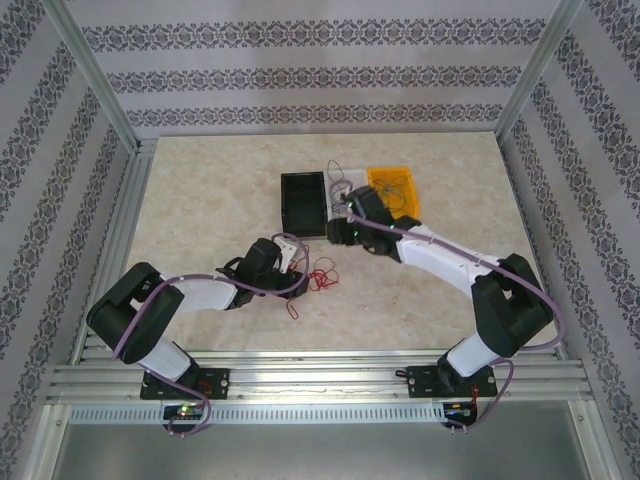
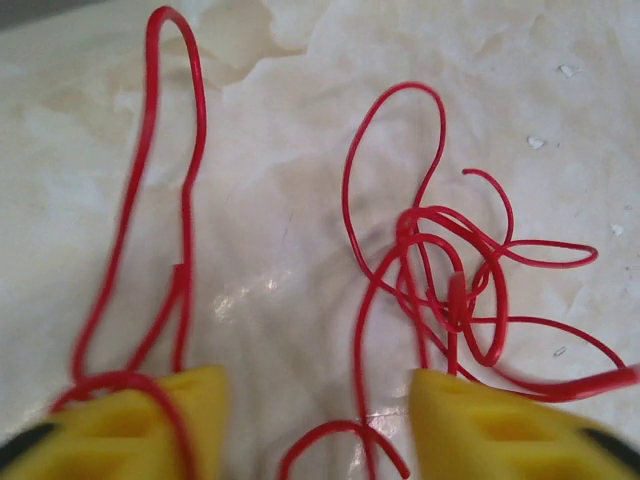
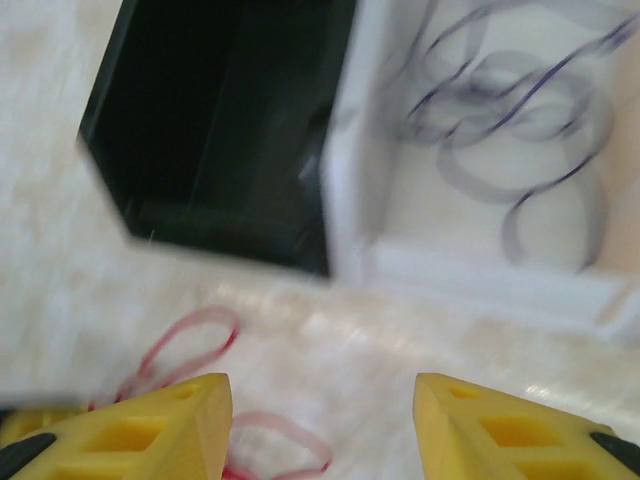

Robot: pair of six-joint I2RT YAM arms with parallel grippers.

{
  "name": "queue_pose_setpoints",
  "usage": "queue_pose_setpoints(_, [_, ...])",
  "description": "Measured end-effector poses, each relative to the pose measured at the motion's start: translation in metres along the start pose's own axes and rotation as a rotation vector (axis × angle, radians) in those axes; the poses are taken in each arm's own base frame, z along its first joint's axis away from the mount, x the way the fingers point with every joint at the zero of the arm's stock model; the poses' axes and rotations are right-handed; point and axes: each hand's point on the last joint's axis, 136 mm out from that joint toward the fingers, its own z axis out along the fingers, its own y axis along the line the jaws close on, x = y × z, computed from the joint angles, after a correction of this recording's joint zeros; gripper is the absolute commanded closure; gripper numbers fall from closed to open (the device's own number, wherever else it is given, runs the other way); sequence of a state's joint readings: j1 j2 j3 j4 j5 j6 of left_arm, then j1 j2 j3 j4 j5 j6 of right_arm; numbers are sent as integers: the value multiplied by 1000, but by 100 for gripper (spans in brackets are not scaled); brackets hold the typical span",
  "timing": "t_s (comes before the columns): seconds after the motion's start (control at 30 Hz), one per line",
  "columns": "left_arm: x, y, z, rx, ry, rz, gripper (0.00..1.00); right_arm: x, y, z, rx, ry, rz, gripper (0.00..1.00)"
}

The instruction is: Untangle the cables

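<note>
A red tangle of cables [image 2: 455, 285] lies on the marble table [image 2: 280, 110], just ahead of my left gripper's right finger. A separate long red loop [image 2: 150, 190] stretches away on the left, and its near end crosses the left finger [image 2: 150, 420]. My left gripper [image 2: 318, 390] is open over a red strand. From above, the red cables [image 1: 320, 275] lie right of the left gripper [image 1: 295, 255]. Dark bluish cables [image 3: 510, 130] sit curled in a white tray [image 3: 480, 275]. My right gripper [image 3: 322, 395] is open and empty, with blurred red loops [image 3: 190, 345] beside its left finger.
A black tray [image 1: 303, 203] stands at mid-table, with a yellow tray [image 1: 393, 188] to its right; my right gripper [image 1: 338, 232] hovers just in front of them. In the right wrist view the black tray [image 3: 220, 120] adjoins the white one. Aluminium rails frame the table.
</note>
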State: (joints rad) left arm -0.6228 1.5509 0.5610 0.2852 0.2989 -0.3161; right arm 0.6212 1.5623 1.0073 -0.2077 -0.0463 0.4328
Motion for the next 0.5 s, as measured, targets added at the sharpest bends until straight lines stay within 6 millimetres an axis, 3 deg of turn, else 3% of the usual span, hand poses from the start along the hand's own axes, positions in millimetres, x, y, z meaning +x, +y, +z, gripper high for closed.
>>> queue_pose_setpoints(0.07, [-5,1,-2,-12,-16,-3,24,23,14,4,-34,53,-36,47])
queue_pose_setpoints(0.17, [-16,5,-8,-47,-60,-6,22,39,21,8,-52,90,-53,47])
queue_pose_setpoints(0.33, [-36,7,-29,-84,-154,-14,22,54,13,23,-23,134,-43,47])
queue_pose_setpoints(0.5, [-40,15,-38,-126,-181,-27,22,70,2,39,15,186,-37,48])
